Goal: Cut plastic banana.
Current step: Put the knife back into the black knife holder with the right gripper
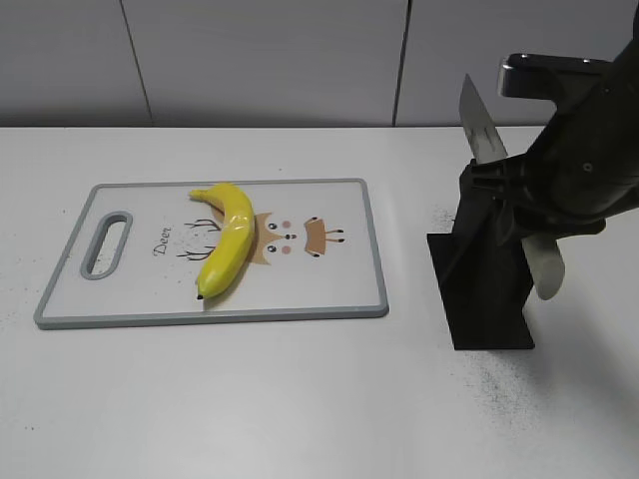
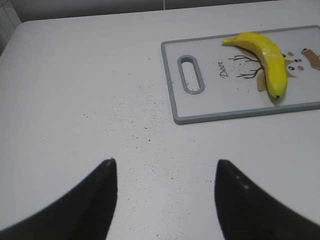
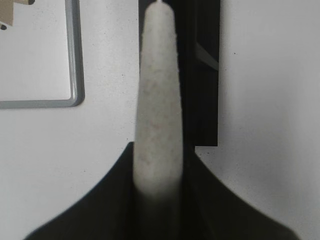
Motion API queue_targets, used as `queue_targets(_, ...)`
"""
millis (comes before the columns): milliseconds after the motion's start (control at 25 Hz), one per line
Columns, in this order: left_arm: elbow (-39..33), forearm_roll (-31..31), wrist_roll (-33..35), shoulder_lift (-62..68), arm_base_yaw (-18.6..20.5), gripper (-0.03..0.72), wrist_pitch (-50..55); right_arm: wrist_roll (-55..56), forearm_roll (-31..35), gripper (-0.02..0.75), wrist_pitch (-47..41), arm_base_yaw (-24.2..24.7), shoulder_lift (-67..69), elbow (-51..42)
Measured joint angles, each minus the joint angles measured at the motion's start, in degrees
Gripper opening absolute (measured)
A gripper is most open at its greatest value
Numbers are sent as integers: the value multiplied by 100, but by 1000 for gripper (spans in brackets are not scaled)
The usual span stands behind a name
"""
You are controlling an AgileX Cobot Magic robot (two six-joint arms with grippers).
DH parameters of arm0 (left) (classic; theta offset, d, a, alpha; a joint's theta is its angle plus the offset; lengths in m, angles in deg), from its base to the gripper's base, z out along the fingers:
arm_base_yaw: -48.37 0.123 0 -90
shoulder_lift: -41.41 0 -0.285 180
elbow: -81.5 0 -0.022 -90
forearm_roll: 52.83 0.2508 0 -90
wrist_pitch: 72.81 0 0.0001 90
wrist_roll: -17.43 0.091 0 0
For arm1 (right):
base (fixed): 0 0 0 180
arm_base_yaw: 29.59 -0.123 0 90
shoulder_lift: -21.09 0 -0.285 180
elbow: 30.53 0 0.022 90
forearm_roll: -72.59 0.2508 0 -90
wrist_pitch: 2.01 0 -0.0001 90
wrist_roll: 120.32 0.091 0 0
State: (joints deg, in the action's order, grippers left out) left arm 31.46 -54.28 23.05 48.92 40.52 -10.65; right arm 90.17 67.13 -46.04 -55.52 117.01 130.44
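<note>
Exterior view: the right gripper (image 1: 519, 215) leans over a black knife stand (image 1: 484, 299), clamped on a knife (image 1: 482, 130); the plastic banana (image 1: 229, 238) lies on the cutting board (image 1: 339, 299). Left wrist view: the left gripper (image 2: 165, 200) hovers spread above the table (image 2: 75, 75). Right wrist view: fingers (image 3: 100, 200) pinch the pale knife handle.

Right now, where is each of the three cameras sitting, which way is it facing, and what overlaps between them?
Exterior view: raised, slanting down at the table; shows the cutting board, the plastic banana, the black knife stand and the right arm.
Left wrist view: looks forward over the open left gripper to the board and banana.
Right wrist view: looks down along the knife held by the right gripper, over the stand.
Shared: the board appears in all three; its corner shows in the right wrist view.
</note>
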Motion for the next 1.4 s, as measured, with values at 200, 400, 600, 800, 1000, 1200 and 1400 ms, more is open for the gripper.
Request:
queue_targets(200, 0, 5, 0, 0, 0, 576, 0, 385, 11, 158, 97, 0, -48, -12)
queue_targets(400, 0, 11, 0, 0, 0, 574, 0, 453, -57, 158, 101, -6, -313, -18)
queue_targets(600, 0, 21, 0, 0, 0, 573, 0, 201, -57, 158, -84, -6, -331, -18)
queue_targets(800, 0, 23, 0, 0, 0, 573, 0, 136, -57, 158, -135, -6, -331, -22)
queue_targets(1000, 0, 28, 0, 0, 0, 573, 0, 134, -57, 157, -273, -6, -212, -22)
queue_targets(1200, 0, 28, 0, 0, 0, 573, 0, 103, 14, 157, -439, -6, -89, -22)
queue_targets(1400, 0, 28, 0, 0, 0, 573, 0, 30, 50, 164, -458, -6, -89, -22)
